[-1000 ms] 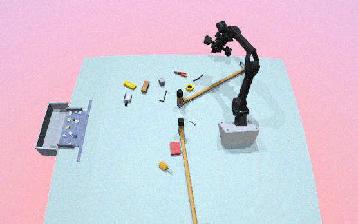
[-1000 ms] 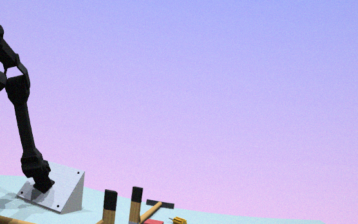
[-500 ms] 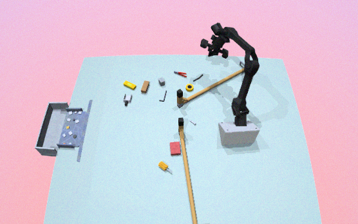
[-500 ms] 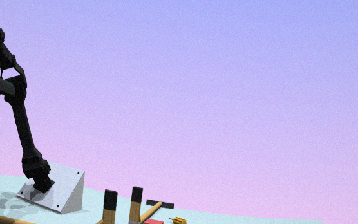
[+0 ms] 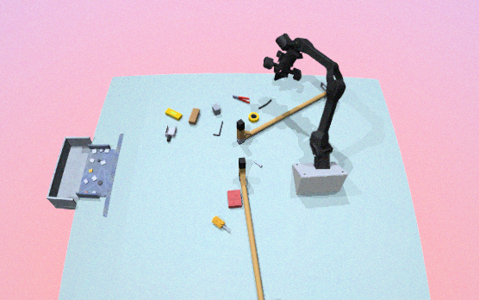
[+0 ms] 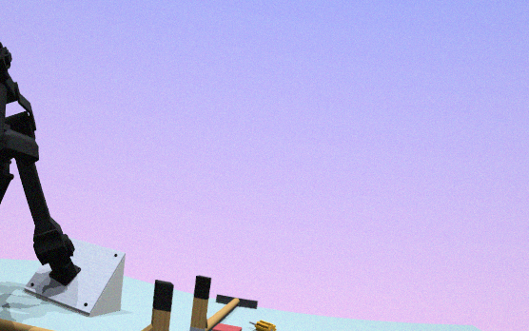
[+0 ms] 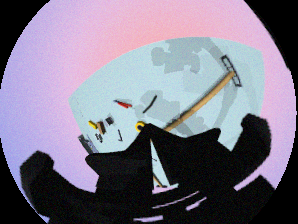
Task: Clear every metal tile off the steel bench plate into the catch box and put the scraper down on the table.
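The steel bench plate [image 5: 109, 165] lies at the table's left edge with several small metal tiles [image 5: 94, 178] scattered on it. The grey catch box [image 5: 65, 165] adjoins its far left end. Two long wooden-handled tools lie on the table, each with a black upright block at one end. One tool [image 5: 286, 113] [image 7: 200, 104] runs diagonally towards the arm. The other tool [image 5: 251, 233] [image 6: 223, 311] runs towards the front edge and ends in a black crossbar [image 6: 236, 301]. My gripper [image 5: 283, 72] [image 7: 149, 133] is open and empty, high above the table's far side.
Loose items lie mid-table: a yellow block [image 5: 173, 113], a brown block [image 5: 194, 115], a grey cube [image 5: 216, 109], red pliers [image 5: 241, 99], yellow tape [image 5: 253, 116], a hex key [image 5: 219, 128], a red block [image 5: 234, 198] and a yellow screwdriver [image 5: 220, 223]. The arm's base [image 5: 319, 178] stands at right.
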